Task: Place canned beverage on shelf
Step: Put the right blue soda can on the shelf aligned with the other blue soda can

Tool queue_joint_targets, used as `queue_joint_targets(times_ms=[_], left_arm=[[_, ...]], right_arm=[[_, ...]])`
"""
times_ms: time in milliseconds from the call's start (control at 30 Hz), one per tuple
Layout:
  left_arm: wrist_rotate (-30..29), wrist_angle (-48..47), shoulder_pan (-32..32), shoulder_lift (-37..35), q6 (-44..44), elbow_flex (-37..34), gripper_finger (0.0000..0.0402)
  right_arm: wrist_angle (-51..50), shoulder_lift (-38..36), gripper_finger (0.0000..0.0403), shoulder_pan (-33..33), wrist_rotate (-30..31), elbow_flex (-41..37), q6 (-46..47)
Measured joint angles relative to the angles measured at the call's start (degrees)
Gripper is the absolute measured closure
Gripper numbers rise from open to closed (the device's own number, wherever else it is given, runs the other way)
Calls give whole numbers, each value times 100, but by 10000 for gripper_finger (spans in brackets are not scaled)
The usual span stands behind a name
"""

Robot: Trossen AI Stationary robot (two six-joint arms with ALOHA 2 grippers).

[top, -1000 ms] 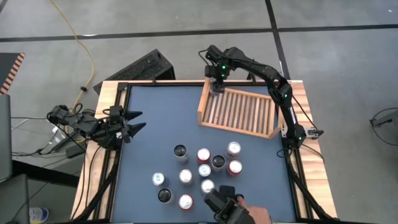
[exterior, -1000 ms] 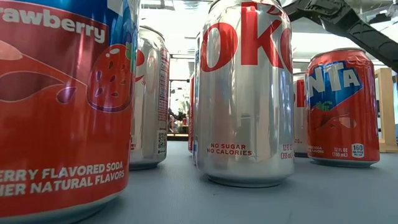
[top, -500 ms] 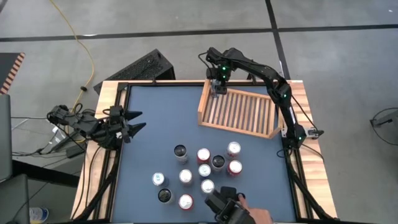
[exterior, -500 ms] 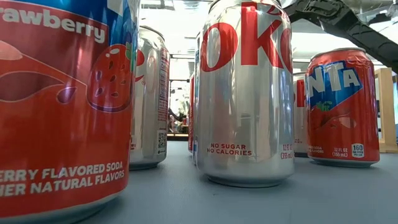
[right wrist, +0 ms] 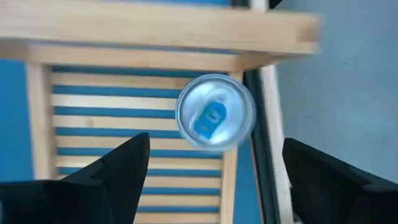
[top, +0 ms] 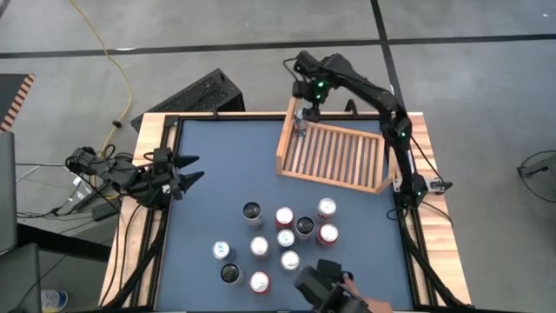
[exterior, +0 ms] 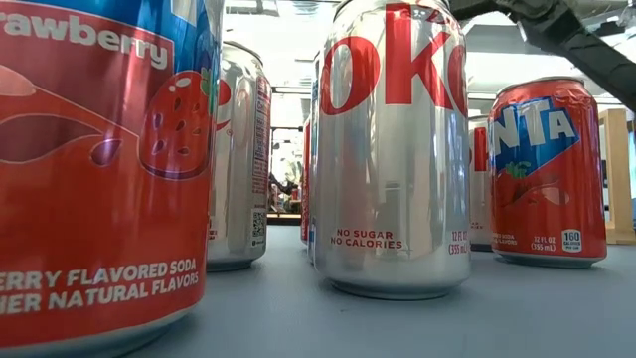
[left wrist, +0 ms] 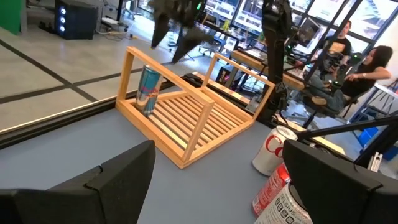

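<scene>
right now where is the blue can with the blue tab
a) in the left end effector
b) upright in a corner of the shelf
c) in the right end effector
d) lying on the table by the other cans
b: the blue can stands upright on the slats in a corner of the shelf, and the right end effector is open above it, not gripping.

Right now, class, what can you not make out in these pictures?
- Low view: the shelf, only a sliver at the edge; the Coke can blocks the cans behind it.
- High view: brands of the grouped cans, too small.
- Right wrist view: the blue can shows only its top, its label hidden.
</scene>
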Motion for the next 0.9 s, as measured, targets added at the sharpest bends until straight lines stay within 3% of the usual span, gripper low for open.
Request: queue_joint_targets(times_ms=[233,500,700,900], left_arm=[[424,2,0,2,6,0,60],[831,13,-2,2,0,0,60],[1101,143,-2,69,-13,0,60],[1140,410,-2,597,-9,3,60]], right_arm=[[-899,-828,58,176,-623,-245,1060],[-733,-2343,58,1513,-1043,-1721,1771],[496,-3556,58,3168,-998,-3117,3065],[2674,-4125,58,4644,317,-4437,3645]])
